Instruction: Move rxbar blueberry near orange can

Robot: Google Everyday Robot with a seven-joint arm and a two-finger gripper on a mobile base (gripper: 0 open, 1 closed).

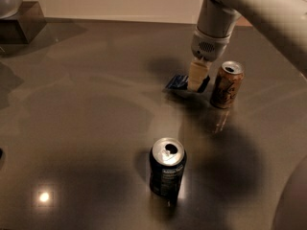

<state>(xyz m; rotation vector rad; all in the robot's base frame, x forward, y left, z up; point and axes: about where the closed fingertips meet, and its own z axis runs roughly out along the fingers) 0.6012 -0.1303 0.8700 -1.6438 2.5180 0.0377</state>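
**Rxbar blueberry** (178, 83): dark blue bar, toward the far right corner of the counter (86, 104), just beside the orange can (226, 84).
**Gripper** (197, 80): directly above the bar, fingers opening to let go of it.
**Dark can** (167, 166): upright, toward the near edge, well apart.
**Handling note:** finish letting go of the bar, and lift straight up. Keep the wrist off the orange can, which would likely tip easily.

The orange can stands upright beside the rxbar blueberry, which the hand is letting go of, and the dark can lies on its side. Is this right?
Not quite: in the camera view the dark can stands upright too, opened top up. The orange can is upright beside the rxbar blueberry, which the hand is letting go of.
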